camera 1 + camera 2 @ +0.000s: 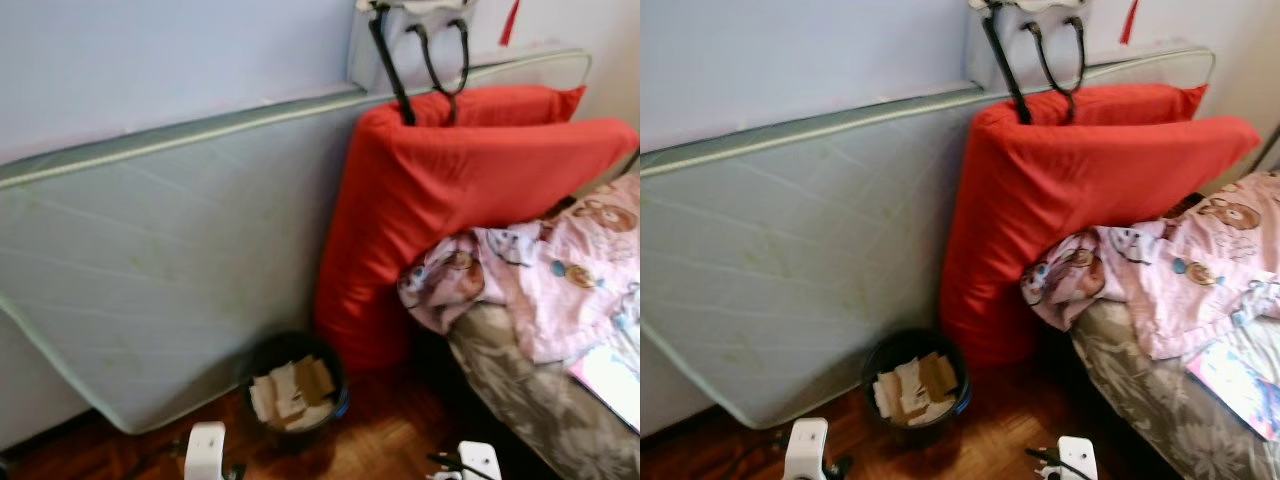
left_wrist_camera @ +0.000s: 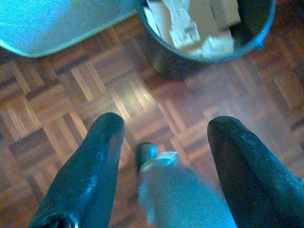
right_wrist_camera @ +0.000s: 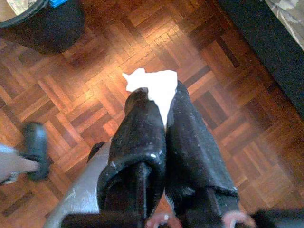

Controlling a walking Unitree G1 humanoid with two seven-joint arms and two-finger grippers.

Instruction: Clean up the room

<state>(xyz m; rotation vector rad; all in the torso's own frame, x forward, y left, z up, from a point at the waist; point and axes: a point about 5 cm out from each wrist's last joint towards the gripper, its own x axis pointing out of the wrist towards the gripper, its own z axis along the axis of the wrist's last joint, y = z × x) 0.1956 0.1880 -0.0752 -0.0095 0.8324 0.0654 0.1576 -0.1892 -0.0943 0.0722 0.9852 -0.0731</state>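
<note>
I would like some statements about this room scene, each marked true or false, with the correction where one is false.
1. The black round waste bin holds cardboard and paper scraps. True.
2. The right gripper is open and empty. False: it is shut on a white scrap of paper.
3. The left gripper is open over the wooden parquet floor. True.
4. The big red cushion lies flat on the floor. False: it stands against the pale mattress.

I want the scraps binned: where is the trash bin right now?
In the left eye view the black trash bin stands on the wood floor ahead, between the leaning mattress and the red cushion.
</note>
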